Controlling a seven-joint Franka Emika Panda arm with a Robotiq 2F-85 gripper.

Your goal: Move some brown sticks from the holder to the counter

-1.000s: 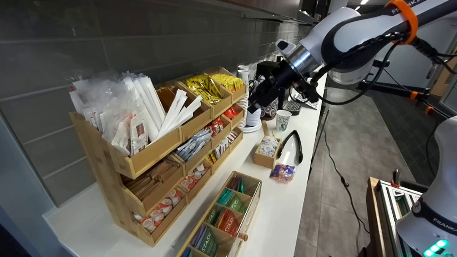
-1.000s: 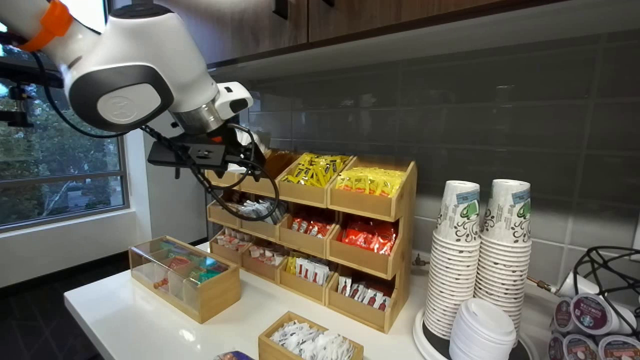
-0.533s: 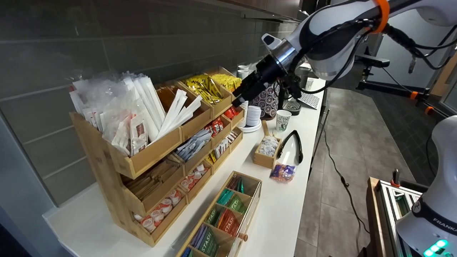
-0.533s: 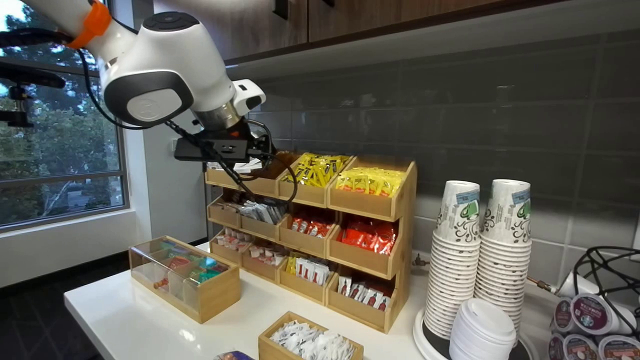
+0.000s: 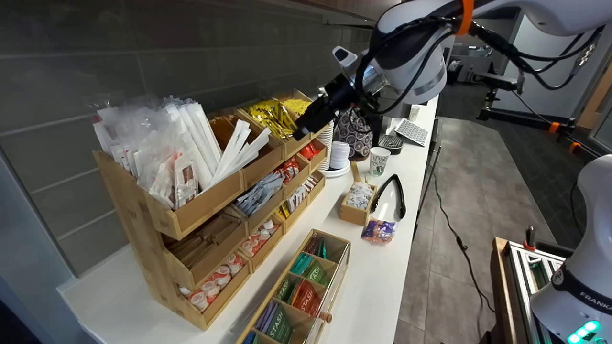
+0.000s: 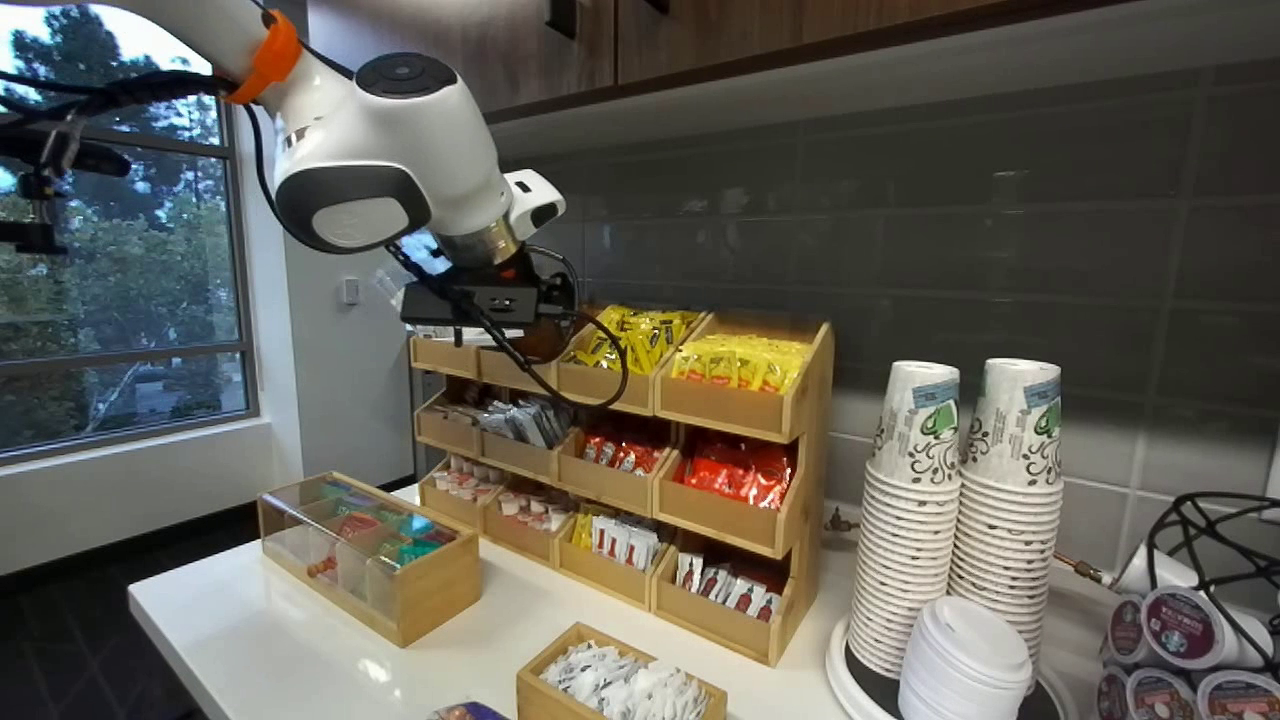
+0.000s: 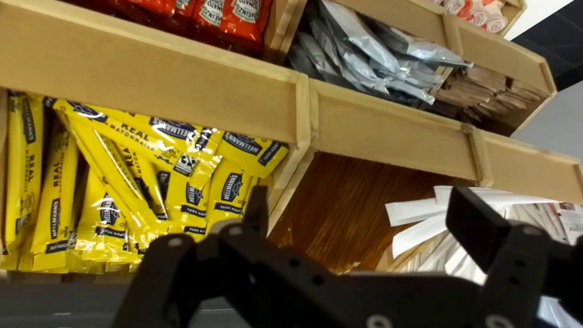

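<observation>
The holder [image 5: 125, 224] is a light-wood tiered rack on the white counter [image 5: 366, 277]; the holder [image 6: 818, 430] and counter [image 6: 225, 610] show in both exterior views. The brown sticks [image 7: 346, 200] lie packed in a top-tier compartment, thin, parallel and dark in the shade. They show as a brown patch [image 5: 221, 128] in an exterior view. My gripper [image 7: 362, 214] is open and empty, its fingers on either side of the sticks in the wrist view, apart from them. In an exterior view the gripper [image 5: 299, 131] hangs in front of the top tier by the yellow packets.
Yellow packets [image 7: 136, 182] and white wrapped sticks [image 7: 423, 218] flank the brown sticks. A tea box [image 5: 306, 286], a small wooden box [image 5: 356, 205], tongs [image 5: 401, 200] and a purple packet [image 5: 379, 231] are on the counter. Cup stacks [image 6: 905, 540] stand beside the holder.
In an exterior view my gripper has moved left and closer to the holder's top tier. The arm has swung right in the opposite view. The objects have not moved.
</observation>
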